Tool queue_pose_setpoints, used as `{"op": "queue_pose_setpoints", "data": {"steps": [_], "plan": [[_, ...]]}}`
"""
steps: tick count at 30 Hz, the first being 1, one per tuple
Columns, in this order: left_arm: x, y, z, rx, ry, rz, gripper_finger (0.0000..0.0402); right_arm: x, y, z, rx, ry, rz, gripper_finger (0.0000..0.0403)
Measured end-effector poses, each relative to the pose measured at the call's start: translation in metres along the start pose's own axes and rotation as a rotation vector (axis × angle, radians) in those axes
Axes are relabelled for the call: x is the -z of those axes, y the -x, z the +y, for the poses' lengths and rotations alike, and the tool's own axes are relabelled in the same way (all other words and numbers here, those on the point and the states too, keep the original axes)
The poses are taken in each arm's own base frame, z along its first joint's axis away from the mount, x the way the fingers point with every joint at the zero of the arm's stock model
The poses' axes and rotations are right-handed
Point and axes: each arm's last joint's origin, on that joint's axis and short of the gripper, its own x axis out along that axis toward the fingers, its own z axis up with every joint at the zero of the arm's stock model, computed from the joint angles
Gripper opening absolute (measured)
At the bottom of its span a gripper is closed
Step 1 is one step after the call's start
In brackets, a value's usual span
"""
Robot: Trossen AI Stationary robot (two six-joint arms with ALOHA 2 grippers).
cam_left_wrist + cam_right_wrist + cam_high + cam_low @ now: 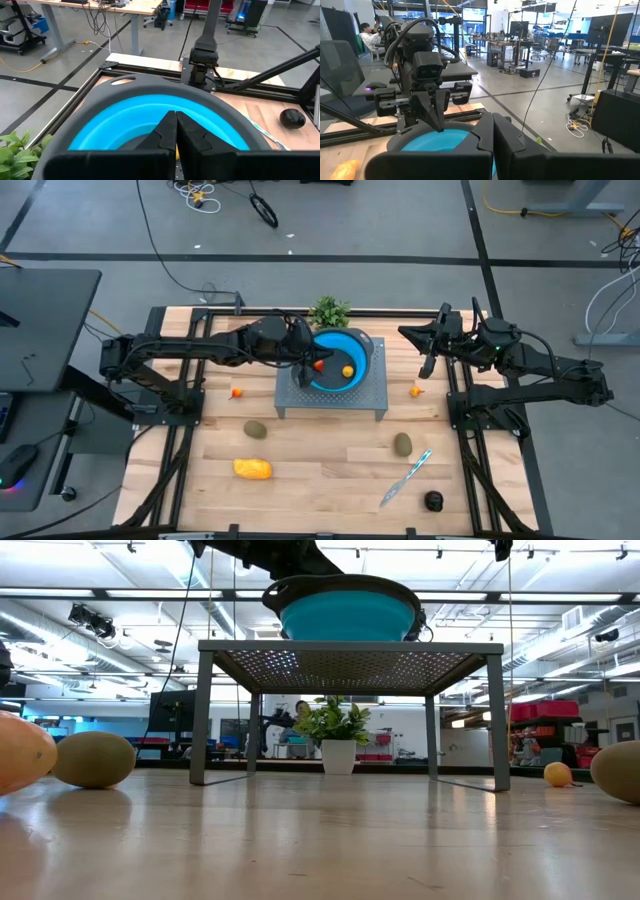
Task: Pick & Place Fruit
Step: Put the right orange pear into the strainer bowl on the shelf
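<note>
A blue bowl with a grey rim [362, 345] stands on a perforated metal stand [375, 395] at mid-table. Two tiny pieces of fruit lie inside it, one red-orange [319, 365] and one orange [347, 371]. My left gripper [176, 120] hovers shut over the bowl's left rim [307, 366], holding nothing. My right gripper [493, 125] waits shut, raised off to the right of the stand [428, 365]. Lying on the table are two tiny orange fruits [237, 392] [416, 391], two olive ovals [256, 429] [402, 444], a yellow-orange oblong [253, 469] and a black round one [433, 501].
A silver knife with a light-blue handle [405, 478] lies on the near right of the table. A potted green plant [330, 310] stands behind the stand. The stand's legs [204, 715] leave open space under it. Bare wood lies between the near fruits.
</note>
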Motion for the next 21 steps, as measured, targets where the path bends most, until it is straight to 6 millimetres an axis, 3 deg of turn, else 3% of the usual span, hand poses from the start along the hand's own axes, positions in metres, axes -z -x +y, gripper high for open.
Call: {"op": "queue_pose_setpoints", "data": {"steps": [21], "plan": [[-0.0001, 0.0003, -0.0014, 0.049, 0.003, 0.003, 0.0002, 0.0000, 0.0000, 0.0000, -0.001, 0.000, 0.000, 0.0000]]}}
